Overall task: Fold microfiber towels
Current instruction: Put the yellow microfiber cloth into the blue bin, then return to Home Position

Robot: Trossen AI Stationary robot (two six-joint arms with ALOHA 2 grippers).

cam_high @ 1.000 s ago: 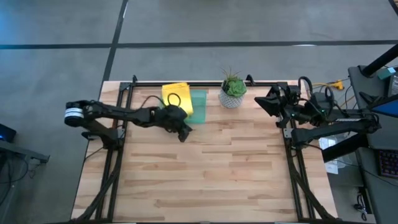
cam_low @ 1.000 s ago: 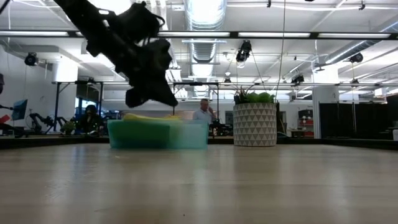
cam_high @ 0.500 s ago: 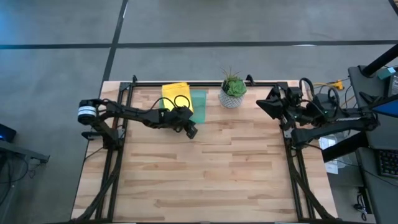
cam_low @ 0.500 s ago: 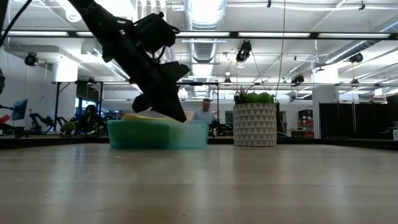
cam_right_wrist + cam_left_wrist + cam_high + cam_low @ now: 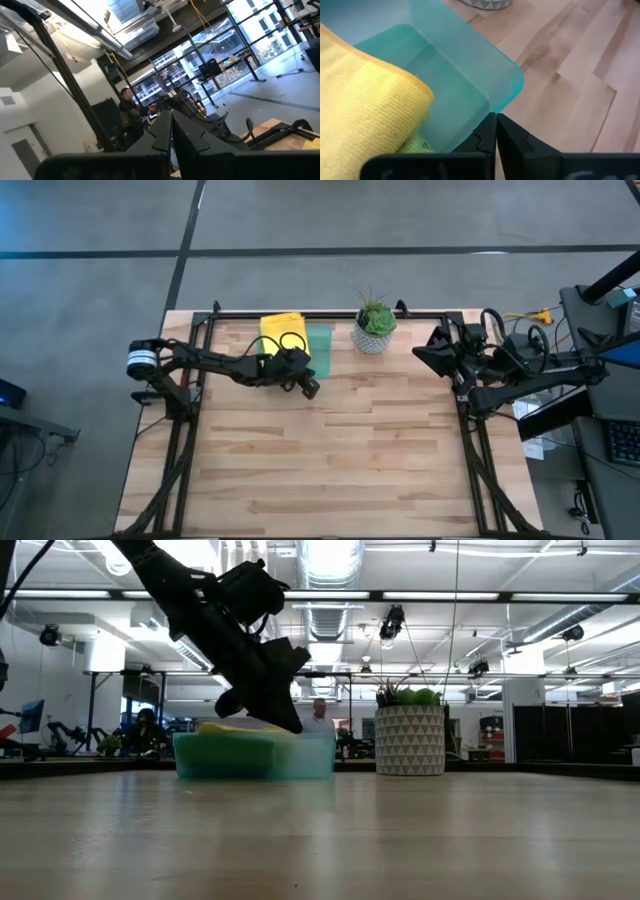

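A yellow towel [image 5: 281, 331] lies on top of a pile in the see-through green tray [image 5: 319, 340] at the table's far side. In the left wrist view the yellow towel [image 5: 365, 95] lies on a lime green towel [image 5: 415, 145]. The other towels are hidden. My left gripper [image 5: 310, 388] is shut and empty. It hangs at rim height just in front of the tray's near right corner [image 5: 512, 82]. My right gripper [image 5: 420, 351] is shut and empty at the table's far right, raised and pointing into the room [image 5: 171, 120].
A small potted plant [image 5: 375, 326] in a white patterned pot stands right of the tray at the far edge. Black frame rails [image 5: 195, 370] run along the table's left, right and far sides. The bare wooden top [image 5: 330, 460] stretches toward the near edge.
My left gripper has gone toward the table's right edge and a little down, along the tray's near side to its right corner, tipping its fingers further down. It has stayed shut. The towels and the tray have not moved.
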